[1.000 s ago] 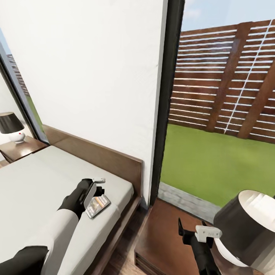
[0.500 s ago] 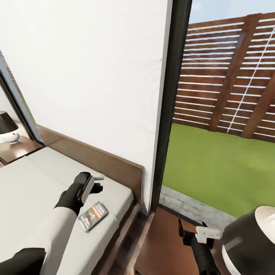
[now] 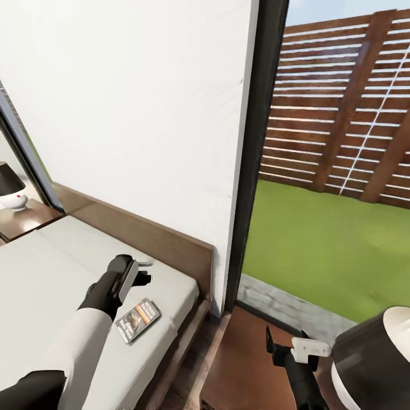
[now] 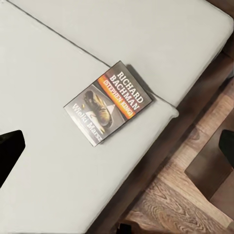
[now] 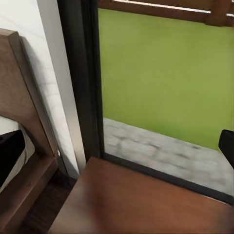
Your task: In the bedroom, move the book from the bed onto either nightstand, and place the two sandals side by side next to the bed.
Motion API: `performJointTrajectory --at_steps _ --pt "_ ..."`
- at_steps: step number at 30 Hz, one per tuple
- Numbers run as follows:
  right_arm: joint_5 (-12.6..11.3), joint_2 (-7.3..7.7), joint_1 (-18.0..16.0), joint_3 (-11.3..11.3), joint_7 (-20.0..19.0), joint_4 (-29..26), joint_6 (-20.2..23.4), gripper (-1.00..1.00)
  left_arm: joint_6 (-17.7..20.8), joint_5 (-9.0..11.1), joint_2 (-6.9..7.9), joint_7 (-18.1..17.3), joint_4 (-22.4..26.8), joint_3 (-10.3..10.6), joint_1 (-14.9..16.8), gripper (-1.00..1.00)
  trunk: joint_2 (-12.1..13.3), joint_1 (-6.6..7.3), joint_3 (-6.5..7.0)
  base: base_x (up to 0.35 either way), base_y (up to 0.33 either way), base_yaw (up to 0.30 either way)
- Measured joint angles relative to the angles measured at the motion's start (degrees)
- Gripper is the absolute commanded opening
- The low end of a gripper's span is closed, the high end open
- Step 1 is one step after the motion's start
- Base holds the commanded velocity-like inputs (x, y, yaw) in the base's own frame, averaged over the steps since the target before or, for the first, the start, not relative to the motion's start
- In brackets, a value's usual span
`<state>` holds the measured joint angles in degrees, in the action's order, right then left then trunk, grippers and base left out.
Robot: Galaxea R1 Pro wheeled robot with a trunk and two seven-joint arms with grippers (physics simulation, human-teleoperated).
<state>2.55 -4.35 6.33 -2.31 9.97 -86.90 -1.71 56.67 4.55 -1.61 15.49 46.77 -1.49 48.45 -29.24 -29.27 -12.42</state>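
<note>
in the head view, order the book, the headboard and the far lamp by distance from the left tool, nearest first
1. The book, on the mattress right beside the left tool.
2. The headboard, just past the tool, against the wall.
3. The far lamp, on the nightstand across the bed.
</note>
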Motion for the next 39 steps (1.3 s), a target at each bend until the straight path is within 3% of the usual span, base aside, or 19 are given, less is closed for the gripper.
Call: performJointTrajectory --at_steps 4,8,11,17,21,31,39 --pt "0.0 0.02 0.0 0.0 0.0 -0.04 0.0 1.0 0.12 0.13 1.23 -0.01 -0.35 -0.14 0.09 1.0 0.0 0.0 -0.36 0.0 0.0 0.0" --pt "0.0 0.04 0.0 0.0 -0.04 -0.07 0.0 1.0 0.17 0.46 3.61 -0.14 -3.32 -0.46 2.28 1.0 0.0 0.0 -0.71 0.0 0.0 0.0" --pt "0.0 0.04 0.07 0.0 -0.06 -0.14 -0.06 1.0 0.1 0.84 5.44 -0.54 -9.93 -0.52 6.2 1.0 0.0 0.0 -0.98 0.0 0.0 0.0" --pt "0.0 0.04 0.17 0.0 -0.06 -0.25 -0.33 1.0 -0.26 2.03 7.57 -1.74 -21.34 -0.47 13.44 1.0 0.0 0.0 -1.52 0.0 0.0 0.0" --pt "0.0 0.04 0.17 0.0 -0.08 -0.3 -0.41 1.0 -0.37 2.32 7.82 -2.16 -23.72 -0.45 15.72 1.0 0.0 0.0 -1.88 0.0 0.0 0.0" --pt "0.0 0.04 0.17 0.0 -0.09 -0.26 -0.39 1.0 -0.49 2.35 7.36 -2.27 -22.84 -0.46 16.75 1.0 0.0 0.0 -2.77 0.0 0.0 0.0" --pt "0.0 0.04 0.17 0.0 -0.09 -0.26 -0.54 1.0 -0.97 2.27 5.56 -2.2 -20.53 -0.22 16.82 1.0 -3.21 -1.75 -4.92 0.0 0.0 0.0"
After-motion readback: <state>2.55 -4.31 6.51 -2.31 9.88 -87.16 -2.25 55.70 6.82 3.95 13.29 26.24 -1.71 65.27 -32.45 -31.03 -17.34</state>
